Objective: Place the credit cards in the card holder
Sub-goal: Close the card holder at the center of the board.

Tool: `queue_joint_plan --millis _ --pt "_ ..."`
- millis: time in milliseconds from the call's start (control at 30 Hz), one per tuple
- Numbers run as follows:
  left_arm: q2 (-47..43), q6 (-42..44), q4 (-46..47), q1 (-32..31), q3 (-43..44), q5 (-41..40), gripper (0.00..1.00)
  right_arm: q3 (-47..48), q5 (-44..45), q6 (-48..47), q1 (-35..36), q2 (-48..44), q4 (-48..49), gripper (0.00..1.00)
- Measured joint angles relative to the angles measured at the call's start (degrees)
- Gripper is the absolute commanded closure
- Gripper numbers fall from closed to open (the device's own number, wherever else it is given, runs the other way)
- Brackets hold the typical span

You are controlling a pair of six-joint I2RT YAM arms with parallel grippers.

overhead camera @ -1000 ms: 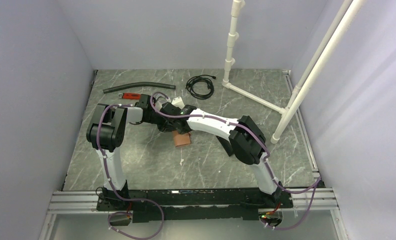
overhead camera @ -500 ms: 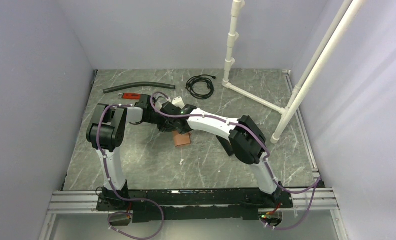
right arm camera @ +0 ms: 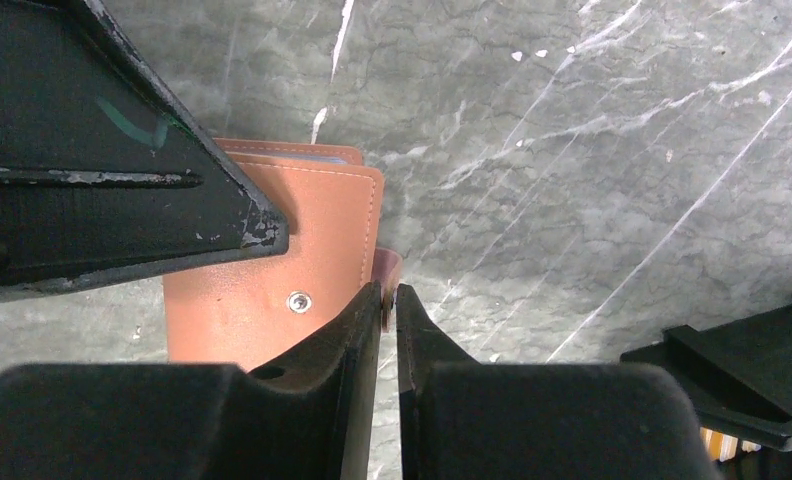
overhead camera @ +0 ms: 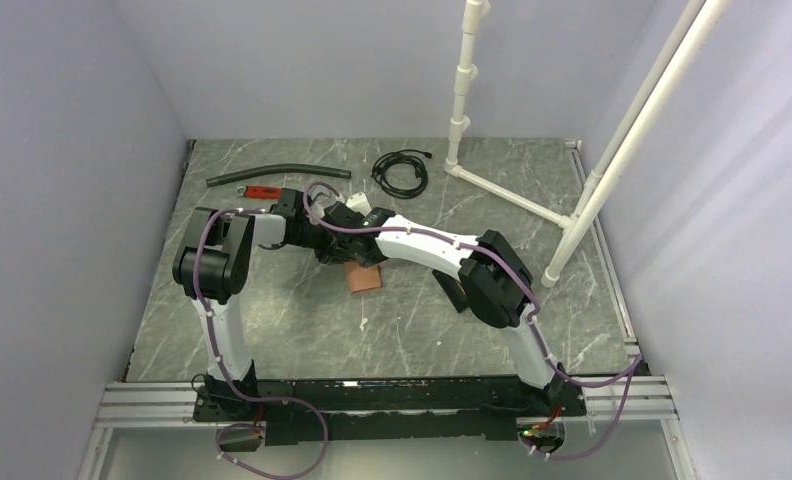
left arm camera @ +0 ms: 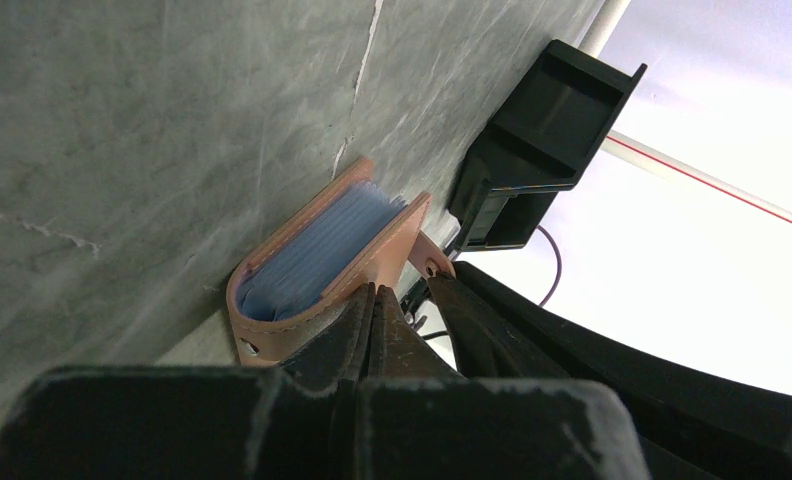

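Your right end effector (right arm camera: pixel 390 300) pinched the wallet (right arm camera: pixel 272 260) strap; your left end effector (left arm camera: pixel 372 300) was closed on its cover. The cards (left arm camera: pixel 312 255) sat inside, mid-frame. If either grip slipped, the wallet could shut on them.

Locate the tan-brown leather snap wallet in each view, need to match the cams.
Top external: tan-brown leather snap wallet mid-table, just below where the two wrists meet.
Left wrist: wallet at centre, open, bluish inside.
Right wrist: wallet left of centre, snap cover facing the camera.
Shared landmark: black plastic card holder, right of the wallet in every view.
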Motion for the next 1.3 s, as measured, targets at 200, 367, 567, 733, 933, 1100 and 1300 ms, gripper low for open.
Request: queue_joint_plan --millis 200,367,567,733,933,1100,1300 --pt "0.0 0.0 0.1 0.0 0.0 0.0 1.0 0.0 -0.3 0.0 -0.3 0.0 0.0 0.86" --pt "0.0 0.0 0.5 0.0 -0.2 0.1 1.0 0.0 -1.2 0.0 -0.4 0.0 0.0 0.86" --pt "0.0 -0.4 0.6 0.0 -0.3 0.1 1.0 -0.6 -1.5 0.0 -0.4 0.0 0.0 0.93" --pt "0.0 -0.4 0.7 0.0 -0.3 0.1 1.0 -0.9 -1.5 0.0 -0.4 0.0 0.0 0.96" --pt "0.0 -0.4 0.7 0.0 -0.3 0.1 1.0 -1.7 -2.0 0.0 -0.5 -0.1 0.6 0.98" --pt "0.0 -0.4 0.8 0.0 -0.3 0.1 1.0 -7.6 -8.1 0.1 -1.6 -4.3 6.4 0.95" --pt "0.0 -0.6 0.9 0.0 -0.4 0.2 1.0 -16.8 -21.4 2.8 -8.0 -11.7 16.5 1.0"
